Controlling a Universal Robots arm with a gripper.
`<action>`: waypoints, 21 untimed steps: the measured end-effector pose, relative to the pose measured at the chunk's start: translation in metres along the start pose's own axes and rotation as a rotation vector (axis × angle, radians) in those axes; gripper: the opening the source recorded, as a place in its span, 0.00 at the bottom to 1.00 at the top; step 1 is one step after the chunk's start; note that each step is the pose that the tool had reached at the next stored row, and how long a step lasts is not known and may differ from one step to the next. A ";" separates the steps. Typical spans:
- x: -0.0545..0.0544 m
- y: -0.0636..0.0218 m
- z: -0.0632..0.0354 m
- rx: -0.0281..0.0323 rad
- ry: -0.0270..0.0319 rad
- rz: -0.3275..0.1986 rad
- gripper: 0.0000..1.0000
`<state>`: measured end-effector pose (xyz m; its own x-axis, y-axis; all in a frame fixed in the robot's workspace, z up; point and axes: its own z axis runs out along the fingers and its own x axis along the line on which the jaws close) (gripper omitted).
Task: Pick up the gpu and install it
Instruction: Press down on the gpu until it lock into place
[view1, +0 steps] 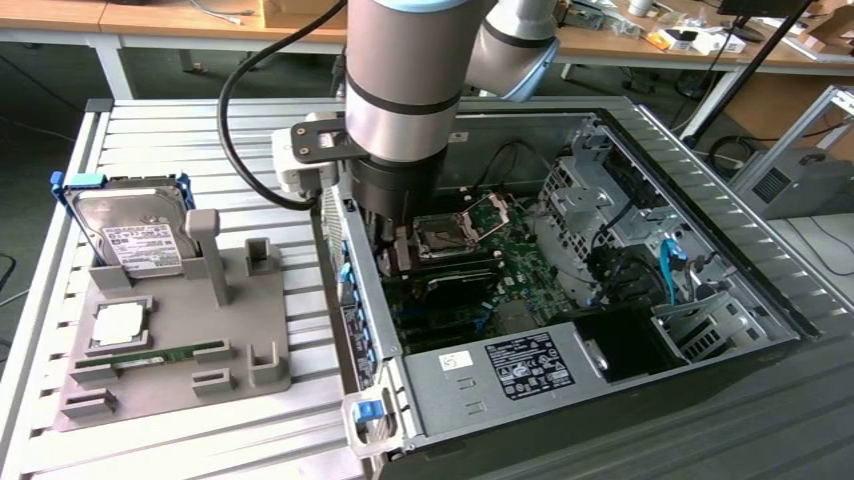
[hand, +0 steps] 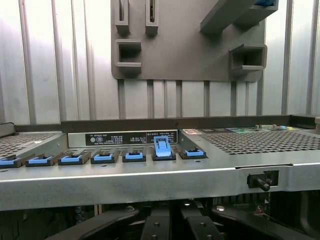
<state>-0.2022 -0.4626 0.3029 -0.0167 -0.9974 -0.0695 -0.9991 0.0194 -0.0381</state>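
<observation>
exterior view has the arm (view1: 400, 100) reaching into the open computer case (view1: 747, 270), while the wrist view shows the closed gripper (hand: 172, 227), the gpu hidden below.

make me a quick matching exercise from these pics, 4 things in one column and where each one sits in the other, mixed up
Things:
1. hard drive
2. memory stick
3. gripper
4. white label

Places:
A. lying in a slot near the front edge of the grey holder
B. lowered inside the open computer case, over the motherboard
C. on the metal box at the case's near end
D. propped at the holder's far corner, in a blue frame

Pairs: 1-D, 2-A, 3-B, 4-C
</observation>
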 end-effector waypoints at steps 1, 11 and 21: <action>0.000 -0.0009 0.0000 0.0001 0.0001 0.000 0.11; 0.000 -0.0009 0.0005 0.0001 0.0001 0.000 0.11; 0.000 -0.0131 0.0012 0.0001 0.0000 0.000 0.11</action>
<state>-0.1890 -0.4627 0.3022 -0.0165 -0.9974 -0.0695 -0.9991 0.0192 -0.0383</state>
